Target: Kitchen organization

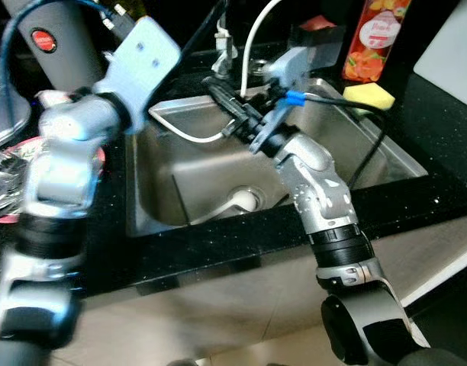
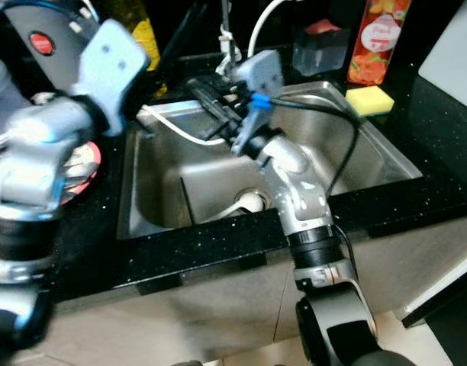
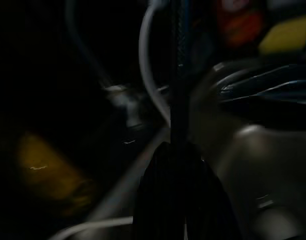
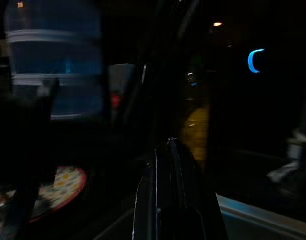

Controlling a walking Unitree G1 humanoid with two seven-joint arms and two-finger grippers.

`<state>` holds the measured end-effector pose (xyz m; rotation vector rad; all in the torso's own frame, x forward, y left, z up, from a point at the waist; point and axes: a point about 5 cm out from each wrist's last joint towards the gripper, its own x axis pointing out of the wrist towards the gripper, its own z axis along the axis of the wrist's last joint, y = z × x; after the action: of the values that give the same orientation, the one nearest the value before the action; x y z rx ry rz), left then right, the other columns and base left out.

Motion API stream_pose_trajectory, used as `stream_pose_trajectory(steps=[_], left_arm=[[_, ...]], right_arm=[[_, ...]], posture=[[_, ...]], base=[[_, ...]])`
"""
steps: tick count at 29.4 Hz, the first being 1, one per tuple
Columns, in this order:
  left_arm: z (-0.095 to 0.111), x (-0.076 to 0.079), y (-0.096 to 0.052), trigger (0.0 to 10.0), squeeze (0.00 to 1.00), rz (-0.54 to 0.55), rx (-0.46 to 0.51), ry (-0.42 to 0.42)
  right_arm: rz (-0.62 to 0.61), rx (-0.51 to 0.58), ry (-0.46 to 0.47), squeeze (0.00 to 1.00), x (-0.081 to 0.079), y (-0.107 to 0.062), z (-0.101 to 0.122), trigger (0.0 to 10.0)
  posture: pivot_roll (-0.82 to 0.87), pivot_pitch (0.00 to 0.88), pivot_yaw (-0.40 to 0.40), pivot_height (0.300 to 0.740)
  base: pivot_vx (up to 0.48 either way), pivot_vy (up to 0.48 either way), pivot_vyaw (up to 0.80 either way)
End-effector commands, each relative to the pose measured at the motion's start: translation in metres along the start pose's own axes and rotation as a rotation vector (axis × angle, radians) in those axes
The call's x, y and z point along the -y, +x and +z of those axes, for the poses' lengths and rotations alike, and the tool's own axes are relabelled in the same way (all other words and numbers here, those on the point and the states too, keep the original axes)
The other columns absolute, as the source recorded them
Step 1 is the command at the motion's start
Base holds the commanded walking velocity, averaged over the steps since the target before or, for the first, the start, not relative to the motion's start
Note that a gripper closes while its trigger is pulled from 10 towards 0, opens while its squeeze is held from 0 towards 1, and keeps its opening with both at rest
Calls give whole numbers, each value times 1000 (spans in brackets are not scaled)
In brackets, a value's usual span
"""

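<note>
A steel sink is set in a black counter. My right gripper reaches across the sink towards its far left corner, near the tap base; its fingers lie pressed together with nothing between them. The left arm is raised over the counter left of the sink, wrist block high. My left gripper holds a long, thin black stick, pointing at the white hose. A red-rimmed plate lies on the counter at the left. A yellow sponge and a red soap bottle stand behind the sink.
A white hose trails into the basin near the drain. Clear glassware sits by the plate. A grey appliance with a red button stands at the far left. The counter's front edge runs below the sink.
</note>
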<state>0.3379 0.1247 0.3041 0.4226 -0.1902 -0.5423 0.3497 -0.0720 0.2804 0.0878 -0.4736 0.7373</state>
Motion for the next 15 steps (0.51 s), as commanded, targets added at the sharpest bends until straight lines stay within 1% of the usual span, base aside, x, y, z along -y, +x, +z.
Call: stream_pose_trajectory(steps=[1,2,3,4,5,6,8,12,13,15], left_arm=[[-9,-1,10,10000,0,59,-27,-166],[-15,1,16,10000,0,85,-40,-240],[-15,1,16,10000,0,85,-40,-240],[-21,3,22,10000,0,123,-52,-294],[-30,6,28,10000,0,135,-80,-340],[-36,8,32,10000,0,143,-107,-364],[-50,12,38,10000,0,144,-176,-429],[-67,16,40,10000,0,178,-270,-492],[-70,17,39,10000,1000,182,-288,-511],[-74,18,39,10000,1000,202,-306,-523]], right_arm=[[-62,-7,-24,0,11,-2,2,10000],[-81,-14,-33,0,14,-4,2,10000],[-81,-14,-33,0,14,-4,2,10000],[-98,-43,-77,0,19,-6,0,10000],[-112,-85,-131,0,23,-10,-3,10000],[-123,-122,-170,0,27,-14,-7,10000],[-161,-192,-203,0,34,-19,-14,10000],[-226,-259,-223,0,42,-26,-23,10000],[-231,-265,-222,0,42,-26,-24,10000],[-234,-269,-221,0,41,-27,-26,10000]], posture=[[57,0,80,740],[57,0,80,740],[57,0,80,740],[42,0,84,740],[28,0,89,740],[23,0,91,740],[11,0,97,740],[-4,0,105,740],[-7,0,108,740],[-8,0,108,740]], base=[[0,0,0],[0,0,0],[0,0,0],[0,0,0],[0,0,0],[0,0,0],[0,0,0],[0,0,0],[0,0,0],[0,0,0]])
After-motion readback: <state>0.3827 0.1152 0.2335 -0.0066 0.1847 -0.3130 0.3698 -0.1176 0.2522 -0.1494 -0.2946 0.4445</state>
